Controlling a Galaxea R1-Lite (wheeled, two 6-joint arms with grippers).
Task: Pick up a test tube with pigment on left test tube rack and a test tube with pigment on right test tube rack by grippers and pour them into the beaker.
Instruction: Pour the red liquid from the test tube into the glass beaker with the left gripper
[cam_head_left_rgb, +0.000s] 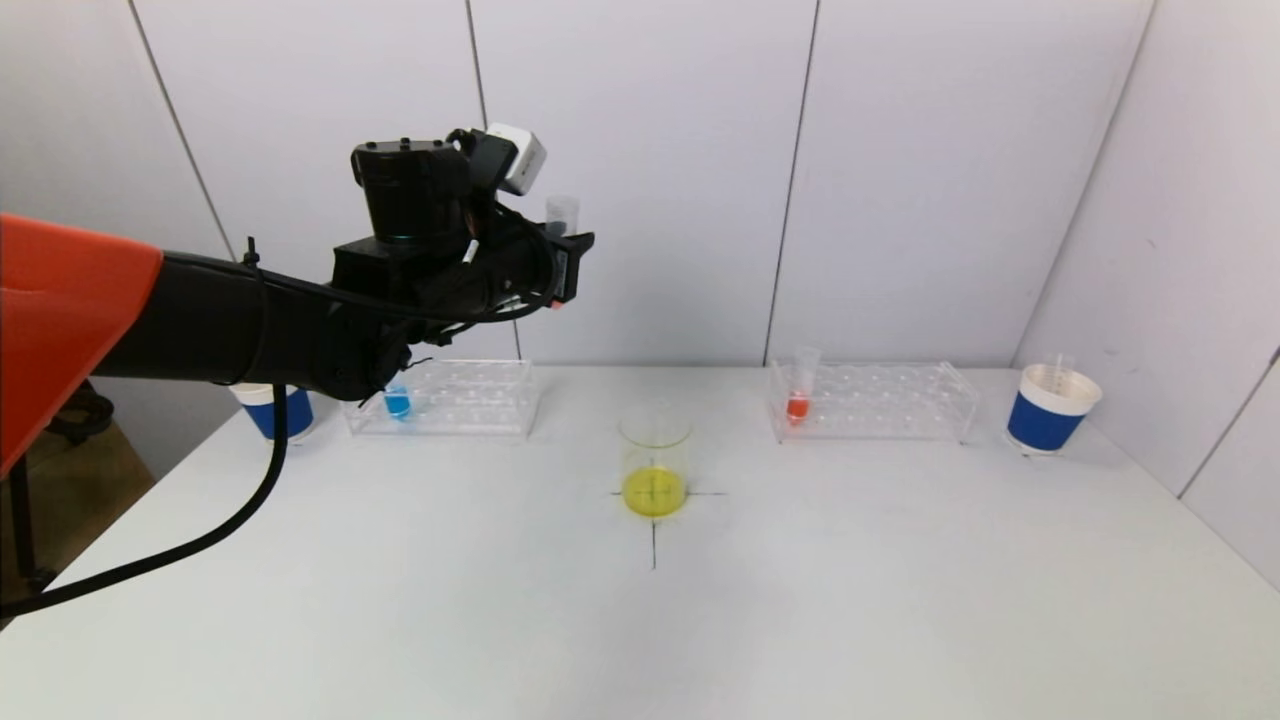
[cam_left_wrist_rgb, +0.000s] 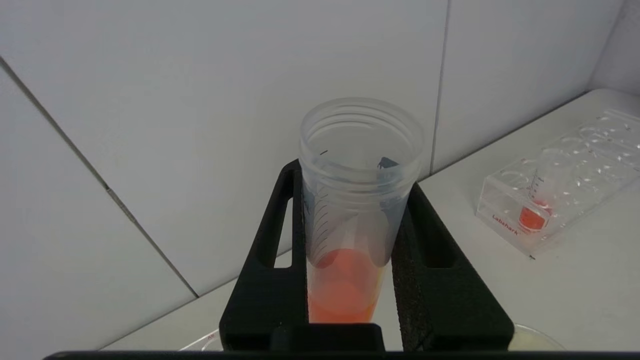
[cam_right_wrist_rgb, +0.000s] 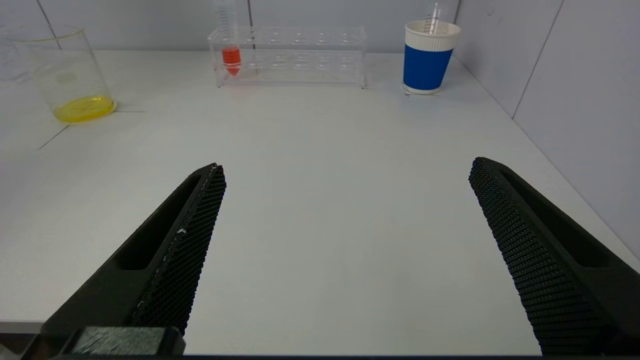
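My left gripper (cam_head_left_rgb: 560, 262) hangs high in the air above the left test tube rack (cam_head_left_rgb: 470, 398), shut on a clear test tube (cam_left_wrist_rgb: 357, 200) with orange pigment at its bottom. The tube's open mouth (cam_head_left_rgb: 563, 210) sticks up past the fingers. A tube with blue pigment (cam_head_left_rgb: 397, 402) stands in the left rack. Another tube with red pigment (cam_head_left_rgb: 798, 395) stands at the near-left end of the right rack (cam_head_left_rgb: 880, 400). The beaker (cam_head_left_rgb: 655, 465), holding yellow liquid, sits mid-table on a cross mark. My right gripper (cam_right_wrist_rgb: 347, 165) is open well above bare table, out of the head view.
A blue paper cup (cam_head_left_rgb: 275, 410) stands left of the left rack, partly behind my arm. Another blue cup (cam_head_left_rgb: 1050, 408) with a dropper stands right of the right rack. White wall panels close in the back and right side of the table (cam_head_left_rgb: 640, 620).
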